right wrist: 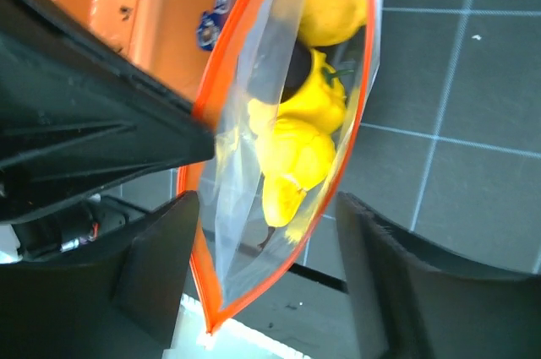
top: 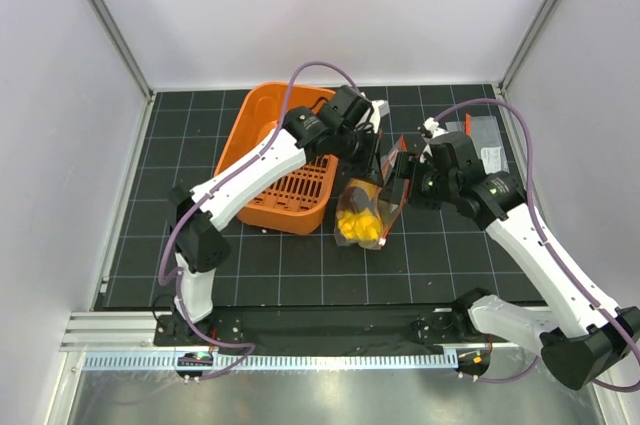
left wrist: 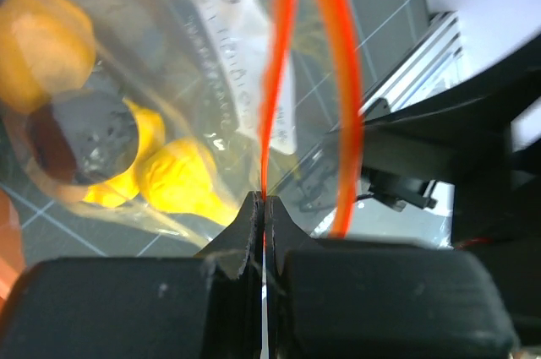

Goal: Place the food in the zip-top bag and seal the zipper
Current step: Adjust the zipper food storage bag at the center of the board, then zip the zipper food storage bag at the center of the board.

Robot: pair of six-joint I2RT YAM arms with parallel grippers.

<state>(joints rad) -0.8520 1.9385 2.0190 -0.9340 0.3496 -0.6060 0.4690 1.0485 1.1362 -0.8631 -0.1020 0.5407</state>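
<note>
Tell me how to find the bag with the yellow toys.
Find the orange basket on the dark mat. Just to its right is a clear bag. Only it holds yellow toys, edged by an orange zipper.

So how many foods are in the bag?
4 visible in the zip-top bag: a dark brown round piece, an orange-yellow piece above it, a yellow piece beside it, another yellow piece lower. Others may be hidden.

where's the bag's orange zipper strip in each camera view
top external: the zipper at centre, just right of the yellow food
left wrist: upright mid-frame, running into the shut left fingers
right wrist: a loop down the middle
shared landmark: the yellow food
</note>
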